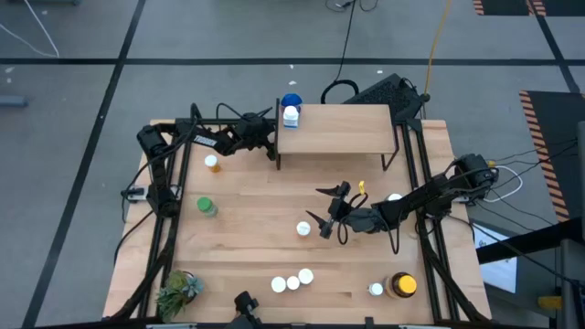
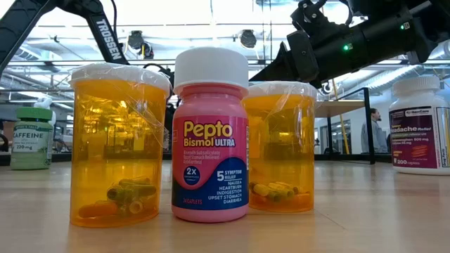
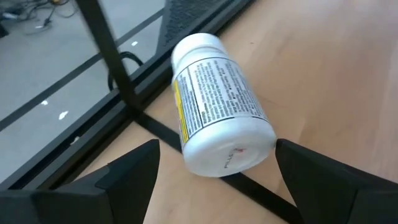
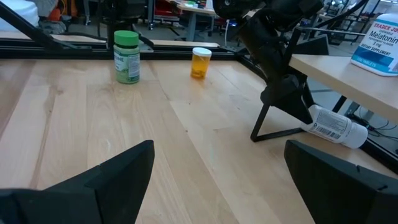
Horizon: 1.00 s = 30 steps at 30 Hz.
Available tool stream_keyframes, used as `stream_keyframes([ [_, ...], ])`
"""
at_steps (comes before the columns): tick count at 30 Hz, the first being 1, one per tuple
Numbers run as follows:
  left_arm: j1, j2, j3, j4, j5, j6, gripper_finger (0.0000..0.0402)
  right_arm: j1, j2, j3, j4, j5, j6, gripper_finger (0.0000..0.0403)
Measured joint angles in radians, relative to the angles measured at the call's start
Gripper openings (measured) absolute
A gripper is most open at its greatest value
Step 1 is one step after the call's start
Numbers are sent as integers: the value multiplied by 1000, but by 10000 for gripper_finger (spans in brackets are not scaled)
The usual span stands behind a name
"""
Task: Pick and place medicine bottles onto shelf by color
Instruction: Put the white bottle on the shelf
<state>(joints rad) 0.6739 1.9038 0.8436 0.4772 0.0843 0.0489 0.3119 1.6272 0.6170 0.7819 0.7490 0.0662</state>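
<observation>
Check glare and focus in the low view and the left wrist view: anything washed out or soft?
Low view: bright ceiling lights behind; the Pepto bottle is sharp, the room soft. Left wrist view: the fallen white bottle is fairly sharp, with the open left gripper around it.

In the overhead picture the white bottle [image 1: 291,117] at the shelf's [image 1: 338,130] upper-left corner covers most of a blue-capped bottle [image 1: 291,100] behind it. At the low picture's right edge a purple-labelled bottle [image 2: 420,125] is cut off. Its small print cannot be read.
</observation>
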Motion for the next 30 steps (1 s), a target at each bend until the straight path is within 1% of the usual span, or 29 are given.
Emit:
stream_keyframes([
  [7, 0, -5, 0, -3, 5, -22, 321, 0, 0, 0, 0, 0, 0, 357],
  [11, 0, -9, 0, 8, 48, -53, 321, 0, 0, 0, -1, 0, 0, 357],
  [30, 4, -9, 0, 21, 18, -86, 321, 0, -1, 0, 8, 0, 0, 357],
])
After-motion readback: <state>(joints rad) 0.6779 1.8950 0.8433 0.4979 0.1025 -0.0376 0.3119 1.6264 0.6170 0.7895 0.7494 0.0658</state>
